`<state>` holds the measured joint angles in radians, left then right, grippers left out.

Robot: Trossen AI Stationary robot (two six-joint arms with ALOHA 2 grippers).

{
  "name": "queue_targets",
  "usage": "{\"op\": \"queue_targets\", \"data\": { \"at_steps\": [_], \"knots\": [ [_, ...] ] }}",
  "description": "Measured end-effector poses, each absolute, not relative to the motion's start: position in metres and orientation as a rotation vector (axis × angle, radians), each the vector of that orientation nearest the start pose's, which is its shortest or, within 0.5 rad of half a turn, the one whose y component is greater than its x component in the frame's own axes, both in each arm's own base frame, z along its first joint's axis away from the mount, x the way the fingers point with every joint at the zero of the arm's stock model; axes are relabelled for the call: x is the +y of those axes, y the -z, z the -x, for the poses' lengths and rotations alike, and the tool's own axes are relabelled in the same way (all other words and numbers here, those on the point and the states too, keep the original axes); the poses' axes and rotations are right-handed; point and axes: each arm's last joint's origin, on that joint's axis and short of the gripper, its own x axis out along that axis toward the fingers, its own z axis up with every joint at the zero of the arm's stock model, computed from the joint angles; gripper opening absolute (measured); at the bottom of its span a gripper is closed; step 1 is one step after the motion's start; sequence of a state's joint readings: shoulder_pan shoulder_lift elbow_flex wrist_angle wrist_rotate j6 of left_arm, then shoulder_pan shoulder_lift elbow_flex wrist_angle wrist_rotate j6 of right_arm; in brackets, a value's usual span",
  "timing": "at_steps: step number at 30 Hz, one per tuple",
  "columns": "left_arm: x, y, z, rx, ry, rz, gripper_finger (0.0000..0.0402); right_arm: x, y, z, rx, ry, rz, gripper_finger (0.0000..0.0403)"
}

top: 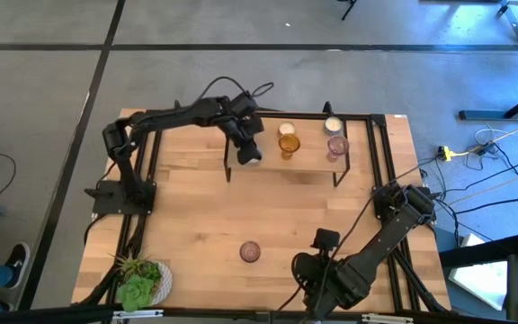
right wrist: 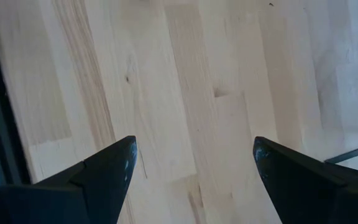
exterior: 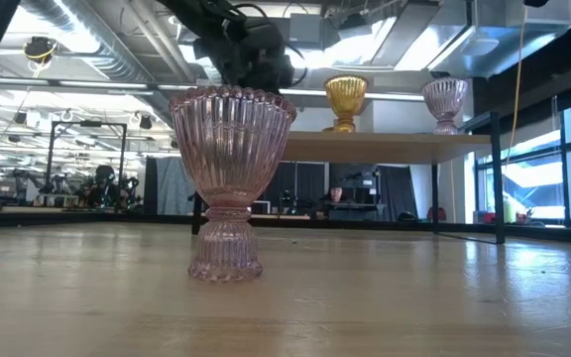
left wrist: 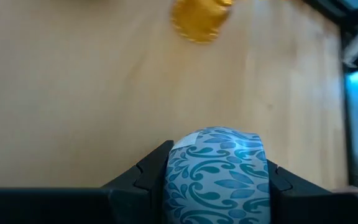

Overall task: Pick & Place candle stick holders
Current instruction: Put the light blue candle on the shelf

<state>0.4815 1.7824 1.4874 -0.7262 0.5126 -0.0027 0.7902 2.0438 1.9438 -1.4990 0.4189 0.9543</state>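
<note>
**Left jaws grip a blue-patterned holder over the shelf; right jaws open and empty**

The left gripper (top: 248, 148) has its jaws closed part-way on a candle holder with a blue-and-white leaf pattern (left wrist: 216, 168), which fills the gap between the two fingers (left wrist: 143, 177). In the high view this gripper sits at about twelve o'clock on the worktop (top: 205, 216), over the left end of a small raised shelf (top: 308, 166).

On that shelf, toward one o'clock, stand an amber holder (top: 288, 143), two whitish holders (top: 333, 125) and a pinkish holder (top: 336, 145). One whitish holder is just behind the pinkish one; the amber one stands apart to their left, with the other whitish one just behind it.

The right gripper (right wrist: 191, 162) hangs with its jaws spread wide and nothing between them, over bare wood at about five o'clock.

A second pinkish holder (top: 250, 251) stands upright alone on the worktop at about six o'clock, near the right arm (top: 367, 261) but clear of it. In the low view it looms close, ribbed and footed (exterior: 228, 178).

A potted green plant (top: 139, 281) sits at the seven o'clock corner.
</note>
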Motion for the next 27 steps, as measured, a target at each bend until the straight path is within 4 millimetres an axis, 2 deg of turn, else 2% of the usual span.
{"op": "queue_targets", "data": {
  "at_steps": [4,14,27],
  "knots": [
    [0.168,-0.271,-0.335,0.920,-0.063,0.475,0.0138,0.267,-0.280,-0.281,1.253,0.336,0.102,0.0328],
    [0.176,-0.270,-0.330,0.924,-0.095,0.498,0.0145,0.268,-0.280,-0.281,1.251,0.333,0.101,0.0328],
    [0.173,-0.269,-0.332,0.930,-0.080,0.499,0.0260,0.268,-0.280,-0.281,1.249,0.332,0.099,0.0328]
  ]
}}
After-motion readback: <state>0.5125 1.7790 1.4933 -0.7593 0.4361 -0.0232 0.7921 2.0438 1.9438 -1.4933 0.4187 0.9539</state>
